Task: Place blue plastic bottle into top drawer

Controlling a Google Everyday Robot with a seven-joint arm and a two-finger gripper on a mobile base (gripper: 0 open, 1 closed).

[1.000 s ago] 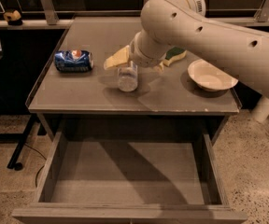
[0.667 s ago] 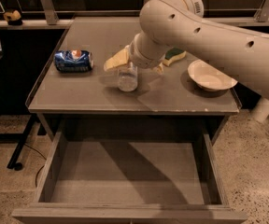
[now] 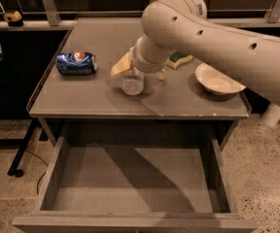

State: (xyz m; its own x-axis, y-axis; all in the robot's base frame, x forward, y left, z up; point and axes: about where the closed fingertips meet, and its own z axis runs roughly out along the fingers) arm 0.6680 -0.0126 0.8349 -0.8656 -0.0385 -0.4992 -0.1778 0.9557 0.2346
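The blue plastic bottle (image 3: 132, 82) is small and clear and sits on the grey table (image 3: 81, 98), just left of its middle. My gripper (image 3: 139, 68) is at the end of the big white arm, right over the top of the bottle and mostly hidden by the wrist. The bottle's cap end is hidden under the gripper. The top drawer (image 3: 130, 178) is pulled wide open below the table's front edge, and its flat grey bottom is bare.
A dark blue soda can (image 3: 77, 63) lies on its side at the table's left. A pale yellow finger of my gripper is behind the bottle. A green-and-yellow item (image 3: 180, 58) and a white bowl (image 3: 217, 80) are at the right.
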